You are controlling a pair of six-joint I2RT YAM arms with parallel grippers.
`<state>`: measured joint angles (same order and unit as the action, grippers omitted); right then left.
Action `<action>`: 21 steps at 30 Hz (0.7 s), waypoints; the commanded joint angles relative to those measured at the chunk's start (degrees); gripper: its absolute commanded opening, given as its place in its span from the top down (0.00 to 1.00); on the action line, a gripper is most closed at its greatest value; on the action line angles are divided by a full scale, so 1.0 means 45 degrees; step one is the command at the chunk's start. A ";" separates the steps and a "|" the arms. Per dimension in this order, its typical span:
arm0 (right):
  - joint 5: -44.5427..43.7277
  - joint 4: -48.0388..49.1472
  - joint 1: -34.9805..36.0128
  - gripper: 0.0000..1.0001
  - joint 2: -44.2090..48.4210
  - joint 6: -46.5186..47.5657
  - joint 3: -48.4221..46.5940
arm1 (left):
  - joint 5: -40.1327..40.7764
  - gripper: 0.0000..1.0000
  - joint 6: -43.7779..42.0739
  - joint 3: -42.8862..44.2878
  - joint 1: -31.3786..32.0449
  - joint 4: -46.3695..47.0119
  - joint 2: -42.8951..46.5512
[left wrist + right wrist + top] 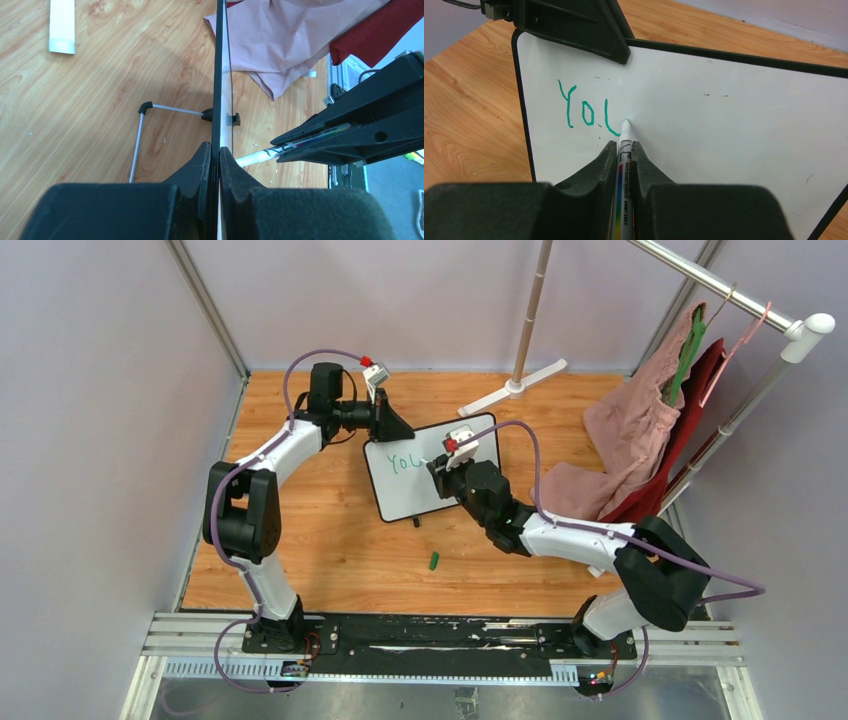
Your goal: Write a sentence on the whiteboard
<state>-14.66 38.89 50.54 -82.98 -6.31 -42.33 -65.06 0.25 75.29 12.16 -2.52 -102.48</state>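
Whiteboard (405,497) standing toward the far edge of the tabletop (300,550), near its middle, bearing the sentence (583,111) so far as green "YO" plus one curved stroke. My left tool (215,150) is clamped on the board's upper edge. My right tool (625,146) is closed around a marker (625,131), tip touching the board.

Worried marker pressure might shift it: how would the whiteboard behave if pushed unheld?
Probably stiff: the whiteboard shows a straight edge. Likely light and tippy, propped on a thin wire stand. The left gripper clamps its edge, plausibly for that, while the marker touches it.
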 commanded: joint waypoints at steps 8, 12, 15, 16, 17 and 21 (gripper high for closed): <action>-0.0349 -0.0068 -0.0431 1.00 -0.0206 0.0386 -0.0851 | 0.0123 1.00 -0.0115 -0.0395 0.0070 -0.0220 0.0301; -0.0279 -0.0096 -0.0451 1.00 -0.0328 0.0387 -0.1109 | 0.0138 1.00 -0.0114 -0.0416 0.0070 -0.0210 0.0322; -0.0231 -0.0141 -0.0450 1.00 -0.0322 0.0440 -0.1189 | 0.0144 1.00 -0.0105 -0.0426 0.0070 -0.0191 0.0316; -0.0212 -0.0156 -0.0446 1.00 -0.0270 0.0427 -0.1157 | 0.0146 1.00 -0.0113 -0.0405 0.0070 -0.0199 0.0324; -0.0202 -0.0148 -0.0450 1.00 -0.0142 0.0393 -0.1048 | 0.0151 1.00 -0.0124 -0.0412 0.0070 -0.0186 0.0320; -0.0062 -0.0228 -0.0452 1.00 0.0666 0.0176 -0.0509 | 0.0170 1.00 -0.0114 -0.0385 0.0070 -0.0199 0.0325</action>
<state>-14.66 38.39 49.71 -83.37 -5.63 -45.80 -64.99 0.47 74.85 12.19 -1.80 -102.21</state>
